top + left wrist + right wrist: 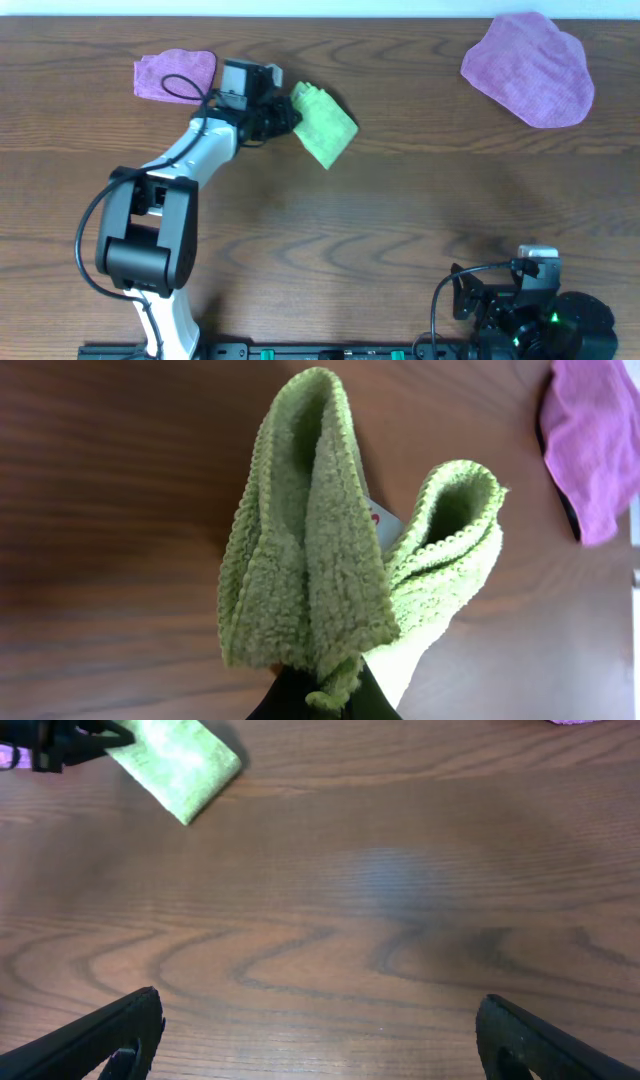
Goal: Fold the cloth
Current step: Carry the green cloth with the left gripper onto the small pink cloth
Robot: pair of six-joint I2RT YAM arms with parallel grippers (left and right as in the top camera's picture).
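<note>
Near middle of table's far half, left gripper [284, 114] is clamped on the bunched cloth [326, 127]; white tag [383, 520] print unreadable. Right gripper [320, 1030] jaws wide apart, holding nothing.

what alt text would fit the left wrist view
A lime-green cloth, bunched into two looping folds, is pinched at the bottom edge by the left end effector. A white tag peeks between the folds; behind is a wooden table with a purple cloth top right.
</note>
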